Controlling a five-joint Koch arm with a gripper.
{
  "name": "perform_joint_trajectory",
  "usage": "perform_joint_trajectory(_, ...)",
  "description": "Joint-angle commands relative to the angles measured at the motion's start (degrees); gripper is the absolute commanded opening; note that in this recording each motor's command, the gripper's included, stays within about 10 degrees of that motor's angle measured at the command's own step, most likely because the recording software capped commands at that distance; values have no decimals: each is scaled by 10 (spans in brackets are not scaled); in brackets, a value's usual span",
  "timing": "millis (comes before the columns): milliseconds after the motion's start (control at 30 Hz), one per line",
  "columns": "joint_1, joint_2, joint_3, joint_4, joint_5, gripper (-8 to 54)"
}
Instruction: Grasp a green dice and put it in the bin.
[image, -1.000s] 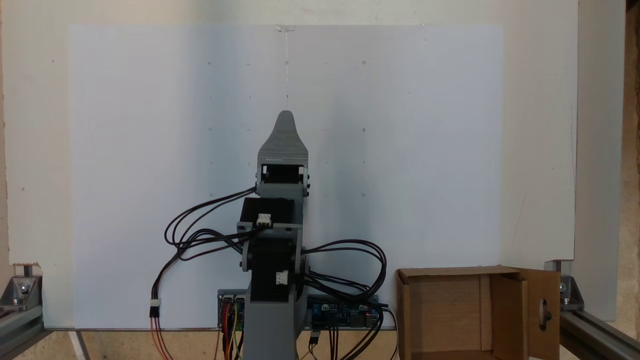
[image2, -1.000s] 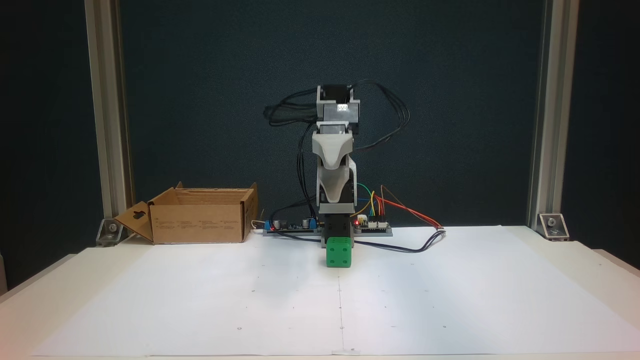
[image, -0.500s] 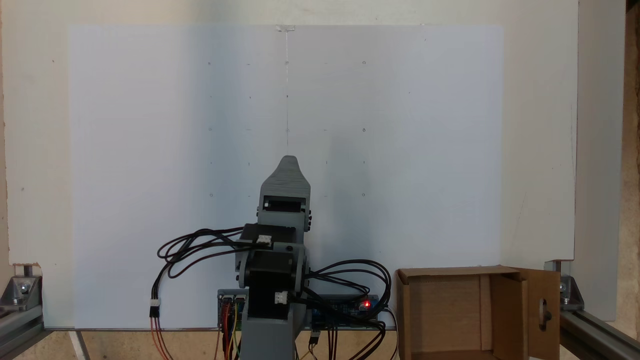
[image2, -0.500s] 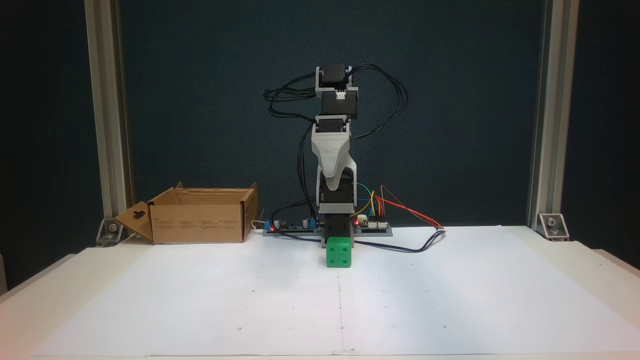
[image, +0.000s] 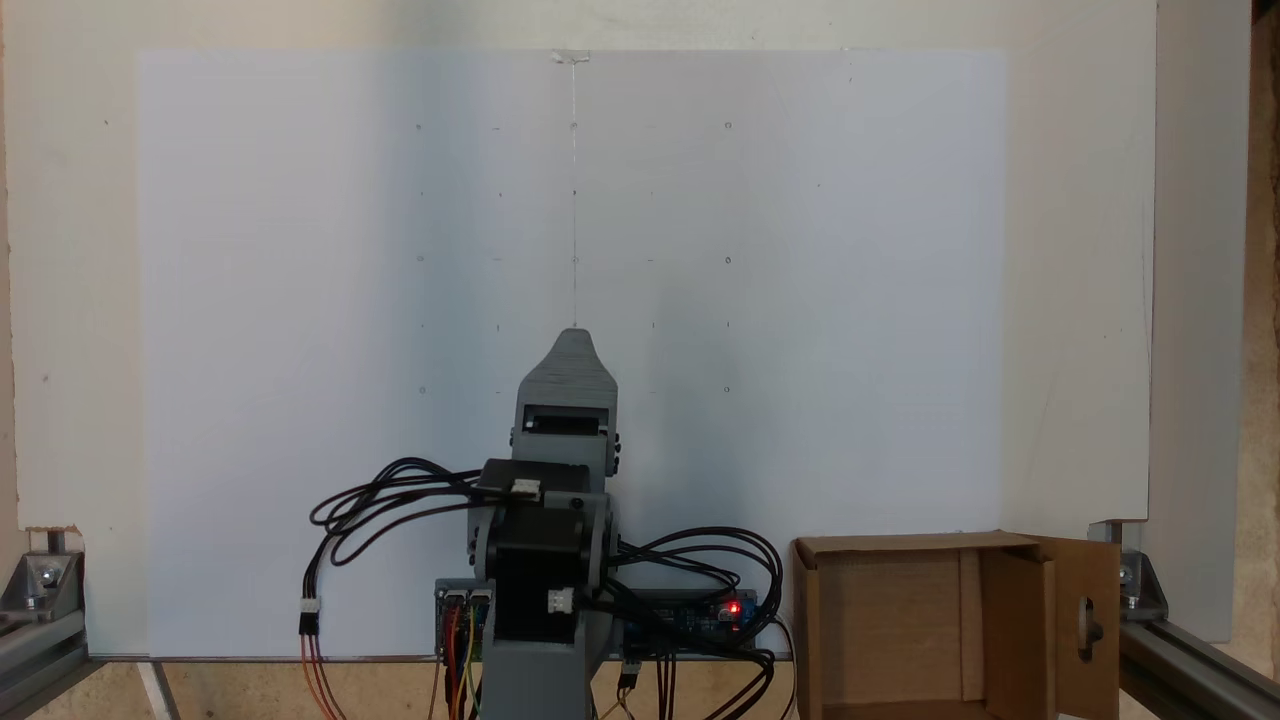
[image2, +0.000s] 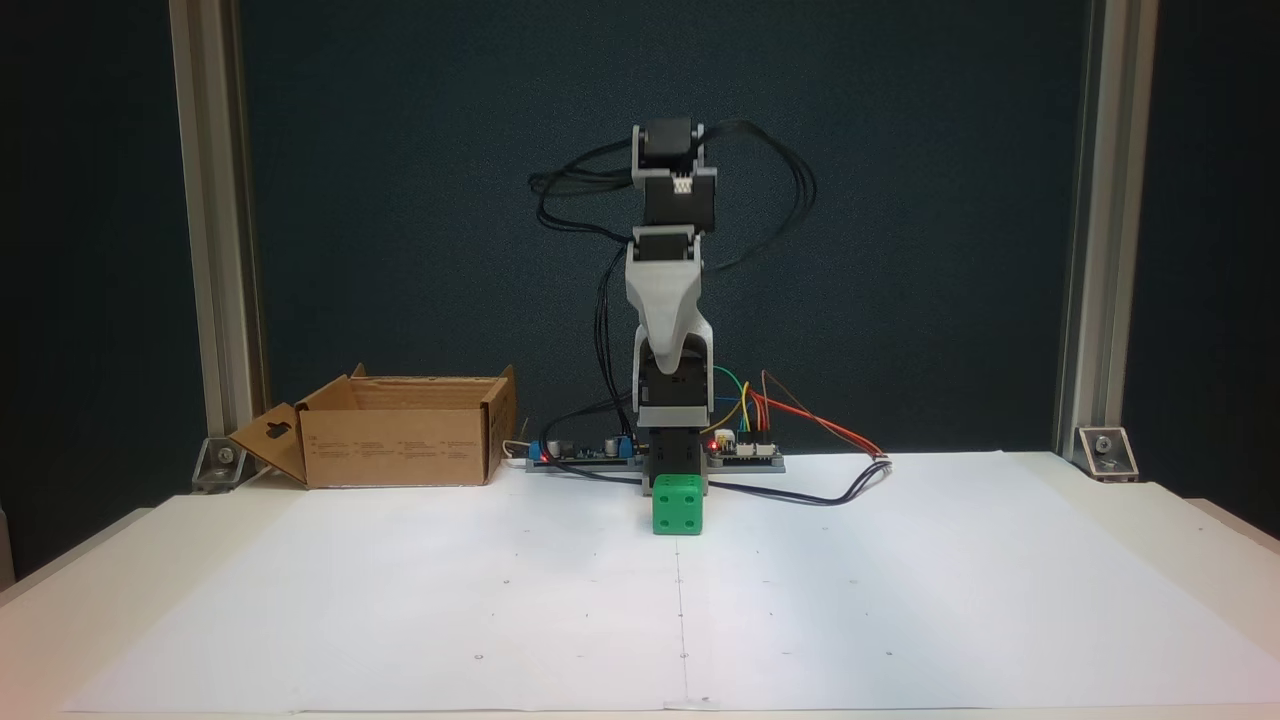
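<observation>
The green dice (image2: 677, 504) rests on the white paper right in front of the arm's base. The grey gripper (image2: 665, 348) hangs well above it, pointing down and folded close to the arm, touching nothing. Seen from above, the gripper (image: 573, 335) shows as one tapered jaw covering the other, so the gap between the jaws stays hidden. The bin (image2: 400, 440), a brown cardboard box with its flaps out, stands at the back left in the front view and as the bin (image: 900, 620) at the lower right from above. Its keyhole flap (image2: 270, 440) sticks out sideways.
Circuit boards (image2: 745, 455) and loose black and coloured wires (image2: 830, 480) lie around the arm's base. Aluminium frame posts (image2: 215, 230) stand at both back corners of the table. The white paper sheet (image2: 900, 600) stretches wide in front of the dice.
The arm has folded back toward its base: from above, the gripper tip has retreated down the picture. From the front, the wrist has risen. The dice has stayed put.
</observation>
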Motion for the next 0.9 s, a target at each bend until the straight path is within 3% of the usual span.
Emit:
perform_joint_trajectory(0, 0, 56, 4, 16, 19, 436)
perform_joint_trajectory(867, -25, 56, 196, -98, 69, 440)
